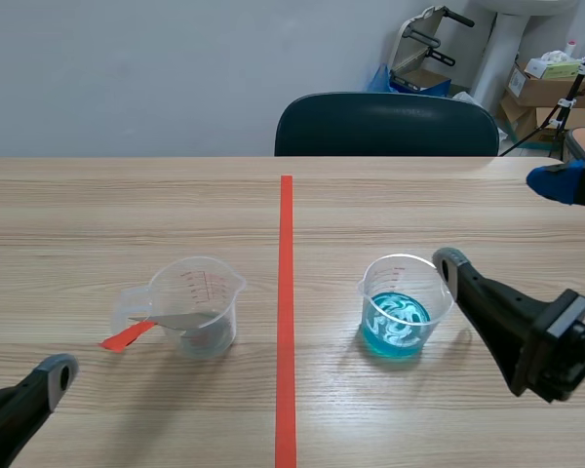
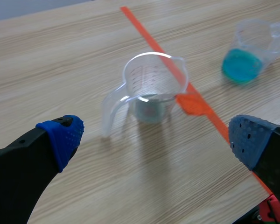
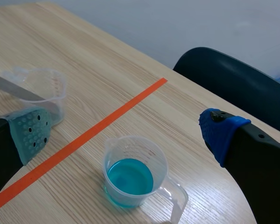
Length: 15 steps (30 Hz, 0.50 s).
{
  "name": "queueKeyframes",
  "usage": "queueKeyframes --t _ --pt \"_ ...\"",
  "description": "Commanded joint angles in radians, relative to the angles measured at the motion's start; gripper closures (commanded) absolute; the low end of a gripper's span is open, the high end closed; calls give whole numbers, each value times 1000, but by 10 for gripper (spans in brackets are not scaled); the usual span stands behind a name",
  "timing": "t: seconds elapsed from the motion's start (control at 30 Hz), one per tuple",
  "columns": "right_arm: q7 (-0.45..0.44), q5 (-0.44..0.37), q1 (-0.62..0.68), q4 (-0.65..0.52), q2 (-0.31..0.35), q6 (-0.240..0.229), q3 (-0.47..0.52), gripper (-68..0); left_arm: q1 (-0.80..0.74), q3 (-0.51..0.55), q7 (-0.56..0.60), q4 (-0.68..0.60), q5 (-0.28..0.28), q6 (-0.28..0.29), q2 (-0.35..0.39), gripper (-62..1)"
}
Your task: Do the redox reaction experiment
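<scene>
Plastic and likely light, the blue-liquid cup (image 1: 402, 310) may slosh: grip its wall gently. Left gripper (image 2: 155, 137) and right gripper (image 3: 125, 133) gape empty.

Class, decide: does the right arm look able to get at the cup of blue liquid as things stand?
Probably yes: the right gripper is open, the cup of blue liquid stands just ahead, below its spread fingers, and nothing blocks the way.

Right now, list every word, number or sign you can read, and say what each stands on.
No text can be read.
Clear cup: red scale marks, too blurred to read.
Blue cup: faint scale marks, too blurred to read.
Boxes behind the table: any print is too small to read.
</scene>
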State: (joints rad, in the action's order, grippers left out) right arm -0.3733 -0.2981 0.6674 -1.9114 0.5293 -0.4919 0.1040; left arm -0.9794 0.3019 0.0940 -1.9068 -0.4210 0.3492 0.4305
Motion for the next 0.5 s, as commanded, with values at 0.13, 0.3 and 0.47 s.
queueKeyframes --t 0.13,0.3,0.47 --pt "11 124 -107 -12 11 -51 -112 -679 -55 58 14 -116 -9 5 -35 -623" --pt "19 263 -216 -10 11 -75 -254 -679 -68 61 13 -192 -9 5 -53 -623" --pt "20 389 -337 -2 11 -77 -424 -679 -71 61 10 -223 -9 5 -64 -623"
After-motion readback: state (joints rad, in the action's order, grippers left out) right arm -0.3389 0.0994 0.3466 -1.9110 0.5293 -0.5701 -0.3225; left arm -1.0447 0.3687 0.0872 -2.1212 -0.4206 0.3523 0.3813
